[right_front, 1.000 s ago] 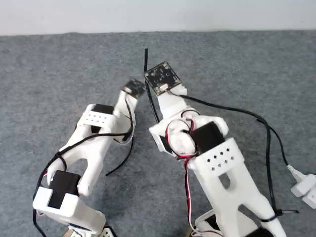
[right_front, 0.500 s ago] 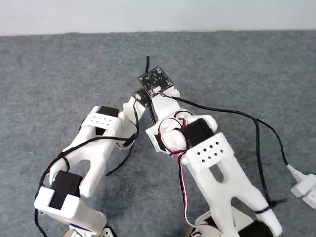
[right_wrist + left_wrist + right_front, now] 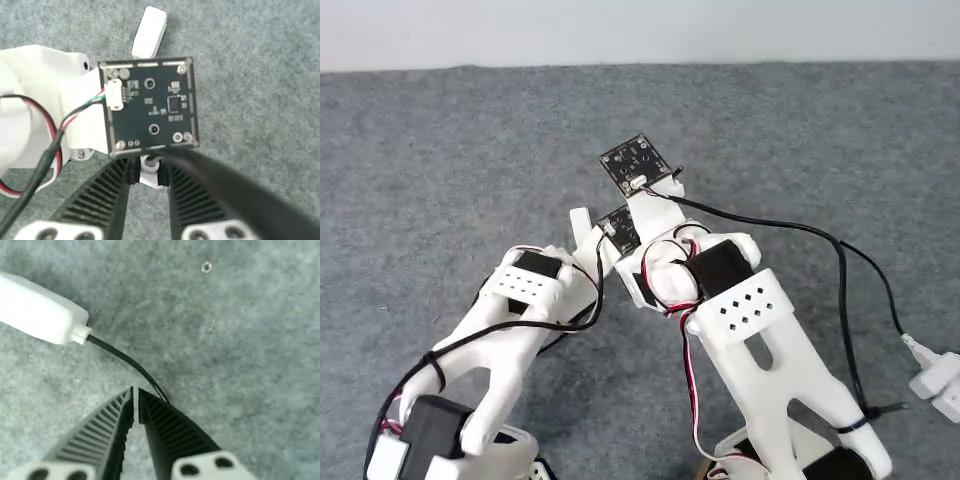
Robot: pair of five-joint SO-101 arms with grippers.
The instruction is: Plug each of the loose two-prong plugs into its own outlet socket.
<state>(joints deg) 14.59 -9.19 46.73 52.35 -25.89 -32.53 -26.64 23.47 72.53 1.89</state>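
A white plug [image 3: 40,310] lies on the grey carpet with a black cable [image 3: 125,360] running from it. My left gripper [image 3: 134,392] hangs just above the carpet, shut, and the cable passes behind one finger, not between the jaws. The same plug [image 3: 150,31] lies past the left arm's camera board [image 3: 147,102]. My right gripper [image 3: 149,159] hovers over that board, almost shut, with a white piece of the left wrist showing between its fingers. In the high view both wrists meet mid-table, the left board [image 3: 620,228] tucked under the right board [image 3: 638,163].
White connectors [image 3: 935,380] on a black lead [image 3: 840,260] lie at the right edge of the carpet. A small metal ring [image 3: 206,266] sits on the carpet beyond the plug. The white wall edge runs along the far side.
The left arm has swung right and toward the near side, bringing its wrist under the right arm's camera board. The right wrist shifted slightly left. The upright black cable end at the far side is gone.
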